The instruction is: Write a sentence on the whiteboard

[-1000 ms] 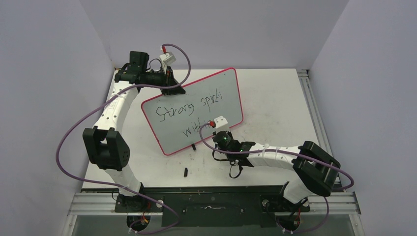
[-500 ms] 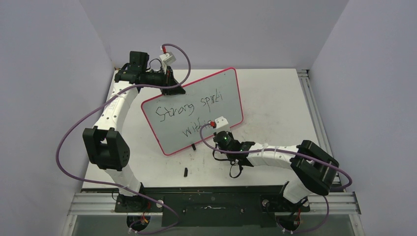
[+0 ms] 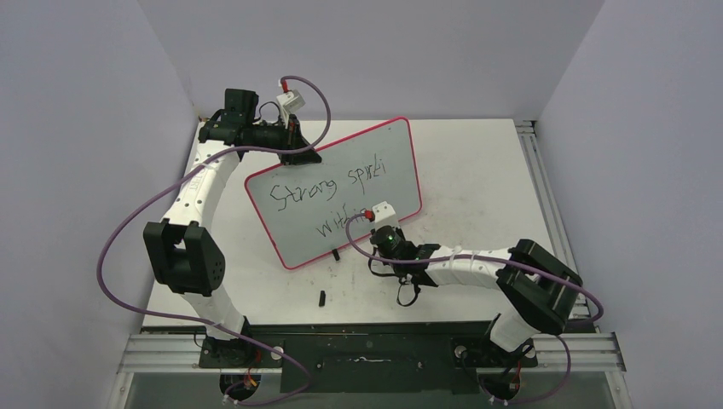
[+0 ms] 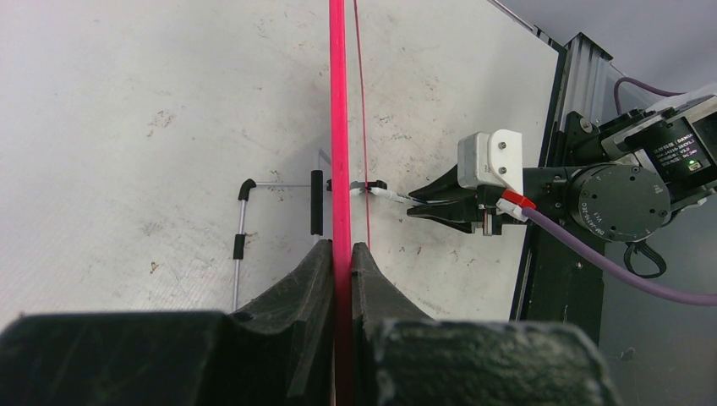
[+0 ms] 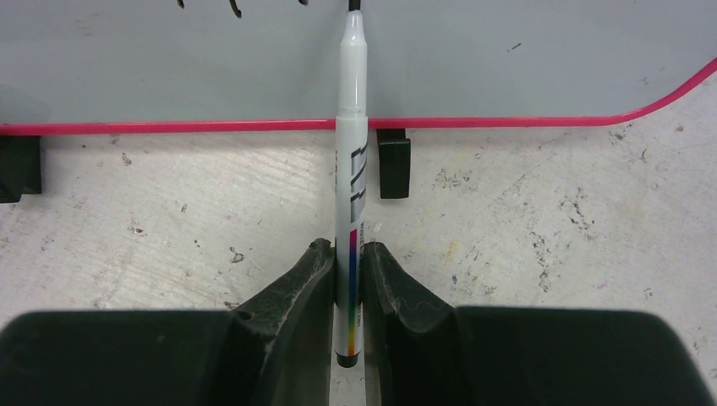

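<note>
Two arms share a white scuffed table boxed in by pale walls on the left, the far side and the right. The whiteboard stands on its lower long edge at mid-table, skewed so that its left end sits nearer the arm bases. Right of it the tabletop runs bare up to a metal rail along the right edge. Behind it a wide stretch of tabletop separates it from the back wall. The left arm fills the strip between the board and the left wall.

The left gripper has its fingers pressed together on the board's pink rim near the middle of the top edge, one on each face. The right gripper pinches a white marker by the barrel. The marker crosses the lower rim just beside a black foot, and its tip meets the board face. From the left wrist the board shows edge-on as a thin pink line, with a thin grey rod on its back side. On the near side, the right forearm lies across the table and a small black piece rests apart from the board.

The sentence runs in two lines of black script. The upper reads "Strong spirit". The lower starts "with", and its end is hidden by the right wrist. The marker barrel carries black strokes and a rainbow stripe, not legible. A motor label on the right arm is too small to read.
</note>
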Controlling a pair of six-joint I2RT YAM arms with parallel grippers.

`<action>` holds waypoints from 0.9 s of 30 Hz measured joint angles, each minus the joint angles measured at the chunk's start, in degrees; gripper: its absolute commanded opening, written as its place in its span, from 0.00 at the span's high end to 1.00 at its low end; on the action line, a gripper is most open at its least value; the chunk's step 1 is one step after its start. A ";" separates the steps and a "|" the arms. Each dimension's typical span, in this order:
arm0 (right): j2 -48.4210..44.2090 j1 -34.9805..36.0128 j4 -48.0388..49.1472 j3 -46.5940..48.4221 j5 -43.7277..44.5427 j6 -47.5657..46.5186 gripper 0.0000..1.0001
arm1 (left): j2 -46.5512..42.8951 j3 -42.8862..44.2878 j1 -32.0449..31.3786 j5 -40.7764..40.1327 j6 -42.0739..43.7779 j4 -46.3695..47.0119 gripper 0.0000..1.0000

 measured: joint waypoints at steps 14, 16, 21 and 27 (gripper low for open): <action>1.49 -0.50 0.85 0.00 -0.76 -0.90 0.95 | 0.00 0.00 0.00 -0.02 -0.02 0.00 1.00; 0.96 -0.52 0.44 0.00 -0.74 -0.96 0.95 | 0.00 0.00 0.02 -0.02 -0.02 0.00 1.00; -5.20 -0.52 -1.57 -0.15 0.15 -1.07 0.95 | 0.00 0.00 0.04 -0.02 -0.02 0.00 1.00; -15.21 -0.52 -4.55 -0.24 3.58 -1.05 0.95 | 0.00 -0.09 0.04 -0.04 -0.09 0.31 0.78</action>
